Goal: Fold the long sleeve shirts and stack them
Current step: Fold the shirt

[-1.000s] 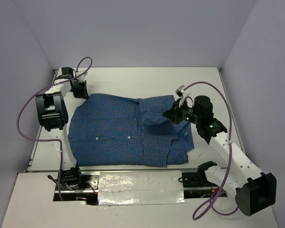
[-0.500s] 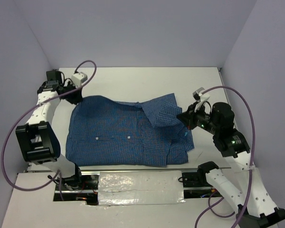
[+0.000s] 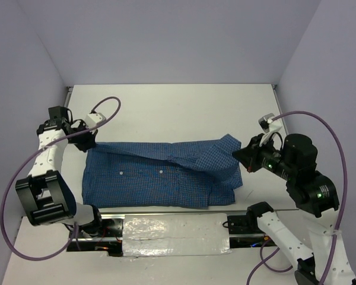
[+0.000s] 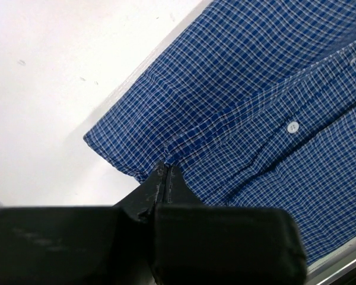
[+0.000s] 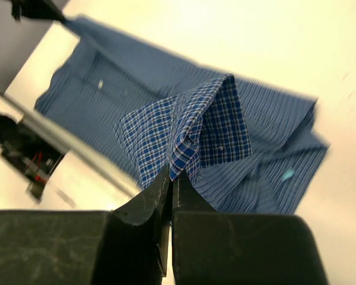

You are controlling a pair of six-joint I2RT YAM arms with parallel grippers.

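The blue checked long sleeve shirt [image 3: 166,175] lies on the white table near the front edge, small white buttons facing up. My left gripper [image 3: 90,142] is shut on its far left corner and holds that edge lifted; the pinched hem shows in the left wrist view [image 4: 166,155]. My right gripper [image 3: 240,153] is shut on the far right corner, also lifted; the wrist view shows a bunched fold of cloth [image 5: 193,127] rising from its closed fingertips [image 5: 171,172]. The far edge of the shirt sags between both grippers, above the rest of the cloth.
The white table [image 3: 178,110] stretches behind the shirt to the back wall. A shiny taped strip [image 3: 175,228] runs along the front edge between the arm bases. Grey walls close in on the left and right.
Both grippers have moved up and a little toward the front with the shirt's far edge. Both arms have swung outward and the shirt now looks narrower front to back.
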